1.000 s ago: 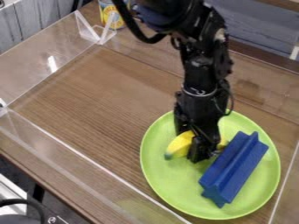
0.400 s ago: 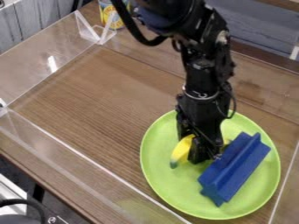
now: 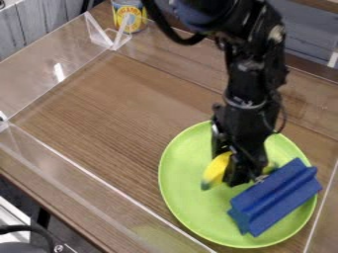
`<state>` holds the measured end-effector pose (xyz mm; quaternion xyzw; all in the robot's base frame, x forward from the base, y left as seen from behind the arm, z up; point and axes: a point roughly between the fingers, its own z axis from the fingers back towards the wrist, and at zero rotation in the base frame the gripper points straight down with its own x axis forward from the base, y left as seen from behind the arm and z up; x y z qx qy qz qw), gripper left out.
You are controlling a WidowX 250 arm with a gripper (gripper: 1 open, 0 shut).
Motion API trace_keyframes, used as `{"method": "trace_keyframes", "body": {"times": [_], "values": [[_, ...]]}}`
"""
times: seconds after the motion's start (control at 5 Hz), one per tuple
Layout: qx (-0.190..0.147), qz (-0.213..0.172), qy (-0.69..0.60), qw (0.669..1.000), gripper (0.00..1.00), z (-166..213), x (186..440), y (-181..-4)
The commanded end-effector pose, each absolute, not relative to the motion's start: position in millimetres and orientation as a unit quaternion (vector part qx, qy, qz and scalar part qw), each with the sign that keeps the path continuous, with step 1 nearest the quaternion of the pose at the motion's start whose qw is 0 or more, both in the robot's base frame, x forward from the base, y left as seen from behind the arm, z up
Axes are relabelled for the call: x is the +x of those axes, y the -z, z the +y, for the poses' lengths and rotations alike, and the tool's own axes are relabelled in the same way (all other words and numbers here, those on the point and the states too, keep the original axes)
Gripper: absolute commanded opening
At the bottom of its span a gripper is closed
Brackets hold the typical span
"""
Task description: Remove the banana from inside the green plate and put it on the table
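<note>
The yellow banana [image 3: 215, 170] hangs tilted just above the green plate [image 3: 189, 193], pinched around its middle by my gripper [image 3: 231, 161], which is shut on it and points straight down. The black arm rises from there toward the top of the view. The plate lies at the near right of the brown wood-grain table [image 3: 119, 109]. The banana's dark tip is visible below and left of the fingers.
A blue rectangular block [image 3: 276, 200] lies on the plate's right side, close beside the gripper. Clear acrylic walls [image 3: 46, 74] ring the tabletop. A yellow and blue object [image 3: 126, 16] stands beyond the far wall.
The gripper closed on the banana, then lifted it and shifted right over the plate. The blue block also sits a little further right than before.
</note>
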<state>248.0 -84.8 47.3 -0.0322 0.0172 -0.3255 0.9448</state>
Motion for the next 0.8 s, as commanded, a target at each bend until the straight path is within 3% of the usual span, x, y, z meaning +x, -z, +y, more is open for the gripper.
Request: {"method": "trace_keyframes", "body": {"times": [0.0, 0.2, 0.4, 0.6], "values": [[-0.021, -0.018, 0.360, 0.932, 0.00, -78, 255, -89.1], [-0.008, -0.023, 0.381, 0.924, 0.00, -56, 256, -123.0], [0.006, -0.028, 0.357, 0.934, 0.00, -24, 258, -138.6], [0.009, -0.036, 0.341, 0.939, 0.00, 15, 255, -140.6]]}}
